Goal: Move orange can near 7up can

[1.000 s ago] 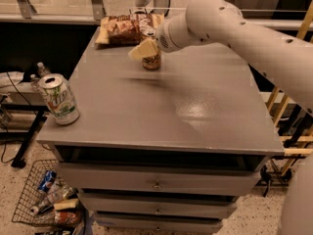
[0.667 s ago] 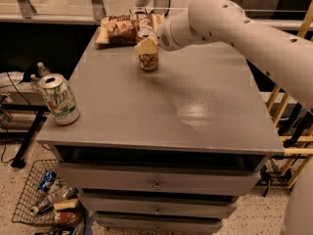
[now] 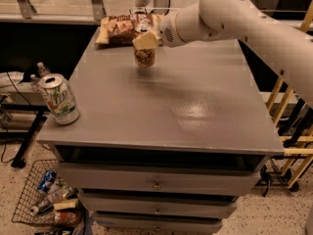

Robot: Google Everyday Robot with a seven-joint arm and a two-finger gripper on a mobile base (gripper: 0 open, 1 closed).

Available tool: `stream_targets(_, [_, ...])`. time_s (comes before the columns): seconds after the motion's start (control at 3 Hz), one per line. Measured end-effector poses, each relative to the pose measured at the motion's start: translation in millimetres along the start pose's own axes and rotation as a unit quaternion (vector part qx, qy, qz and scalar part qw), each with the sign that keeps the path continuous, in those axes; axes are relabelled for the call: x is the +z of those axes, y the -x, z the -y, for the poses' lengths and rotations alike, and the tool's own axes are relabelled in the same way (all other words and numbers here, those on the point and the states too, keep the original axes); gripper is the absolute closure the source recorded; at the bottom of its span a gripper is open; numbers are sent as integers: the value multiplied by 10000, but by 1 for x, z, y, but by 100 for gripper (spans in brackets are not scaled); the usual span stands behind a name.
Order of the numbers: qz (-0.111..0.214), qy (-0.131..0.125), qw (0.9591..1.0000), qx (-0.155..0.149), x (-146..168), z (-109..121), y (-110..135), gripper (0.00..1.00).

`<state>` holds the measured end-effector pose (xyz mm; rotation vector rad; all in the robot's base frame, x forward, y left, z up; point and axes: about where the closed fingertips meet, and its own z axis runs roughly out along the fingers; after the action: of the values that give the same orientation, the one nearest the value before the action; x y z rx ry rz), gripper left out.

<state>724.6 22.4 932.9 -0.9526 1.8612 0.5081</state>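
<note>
The orange can point(image 3: 145, 58) is held upright just above the far part of the grey table point(image 3: 195, 106), just in front of the chip bags. My gripper point(image 3: 145, 41) comes in from the right on the white arm and is shut on the can's top part, with a pale finger point(image 3: 145, 39) across the can's side. The 7up can point(image 3: 59, 100), white and light green with a silver top, stands upright at the table's near left corner, far from the orange can and from the gripper.
Chip bags point(image 3: 123, 27) lie at the table's far edge behind the orange can. The white arm point(image 3: 234, 13) spans the far right of the table. A wire basket point(image 3: 46, 199) with bottles sits on the floor at the lower left. Drawers point(image 3: 156, 184) face me below the tabletop.
The gripper and the orange can have shifted slightly to the left together. The 7up can has not moved.
</note>
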Motion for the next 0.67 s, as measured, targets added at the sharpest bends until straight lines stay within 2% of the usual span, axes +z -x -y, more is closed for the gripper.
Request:
stream_targets(0.33, [406, 674, 9967, -207, -18, -16, 20, 100])
stream_targets(0.67, [694, 1417, 9818, -1056, -43, -44, 45, 100])
